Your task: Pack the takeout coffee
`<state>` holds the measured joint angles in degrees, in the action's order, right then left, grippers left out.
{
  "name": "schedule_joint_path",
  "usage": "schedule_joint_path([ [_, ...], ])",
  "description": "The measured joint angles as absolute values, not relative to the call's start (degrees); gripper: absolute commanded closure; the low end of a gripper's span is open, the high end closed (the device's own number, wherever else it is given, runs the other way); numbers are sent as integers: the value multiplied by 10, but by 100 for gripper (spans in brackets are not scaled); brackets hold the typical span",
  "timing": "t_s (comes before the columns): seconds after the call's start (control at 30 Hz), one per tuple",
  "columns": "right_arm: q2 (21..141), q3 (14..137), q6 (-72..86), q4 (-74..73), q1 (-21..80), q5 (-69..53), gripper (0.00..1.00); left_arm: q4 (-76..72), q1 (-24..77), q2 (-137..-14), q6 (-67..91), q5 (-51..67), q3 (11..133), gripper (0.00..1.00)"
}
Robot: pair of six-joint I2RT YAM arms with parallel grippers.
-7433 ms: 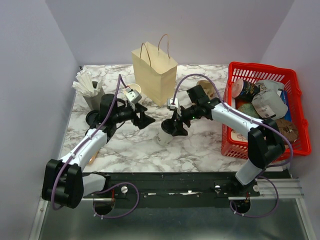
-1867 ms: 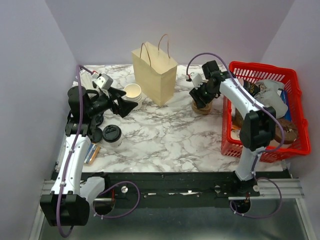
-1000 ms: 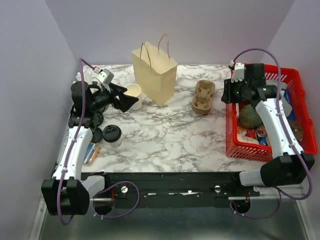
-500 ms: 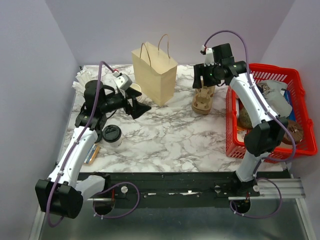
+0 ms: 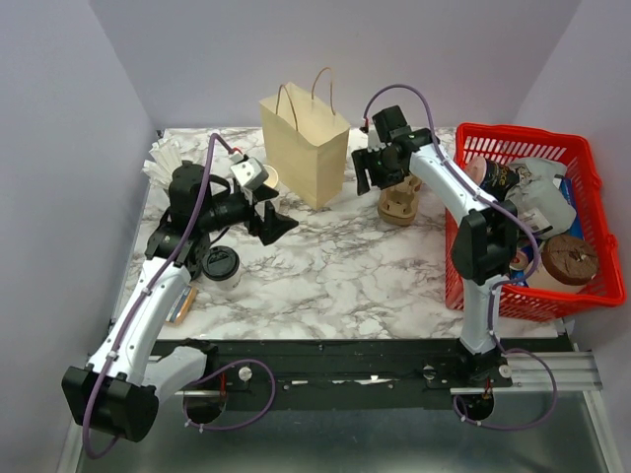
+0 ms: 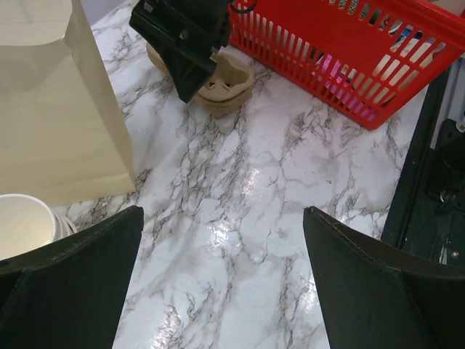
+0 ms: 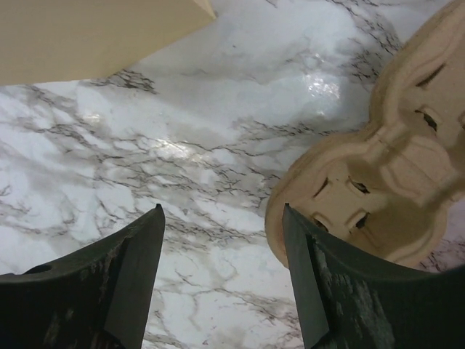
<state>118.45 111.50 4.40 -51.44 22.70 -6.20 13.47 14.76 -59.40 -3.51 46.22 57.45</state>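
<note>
Notably, takeout coffee [image 5: 219, 264] outside bag [image 5: 306, 148].

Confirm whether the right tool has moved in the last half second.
Yes. The right tool has swung left, from over the cardboard cup carrier toward the paper bag; it now hangs between them.

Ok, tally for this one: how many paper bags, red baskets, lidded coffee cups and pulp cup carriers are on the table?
paper bag: 1
red basket: 1
lidded coffee cup: 1
pulp cup carrier: 1 (may be a nested pile, counted as one)
Total: 4
</note>
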Motion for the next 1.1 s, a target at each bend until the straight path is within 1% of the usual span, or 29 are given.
schedule_joint_path([
  [0.23, 1185, 1085, 13, -512, 224, -44, 27, 137, 148, -574, -54, 455, 573, 1],
  [0.27, 1184, 1079, 1, -512, 224, -44, 27, 137, 148, -574, -55, 454, 572, 1],
  [0.37, 1184, 1068, -51, -514, 224, -44, 31, 137, 148, -574, -60, 454, 568, 1],
  [0.63, 1181, 1062, -182, -529, 224, -44, 31, 138, 148, -571, -66, 454, 554, 1],
  [0.8, 1181, 1060, -248, -557, 224, -52, 35, 138, 148, -569, -66, 454, 548, 1],
  [1.1, 1180, 1036, -316, -567, 224, -55, 40, 134, 148, -569, -64, 454, 545, 1],
])
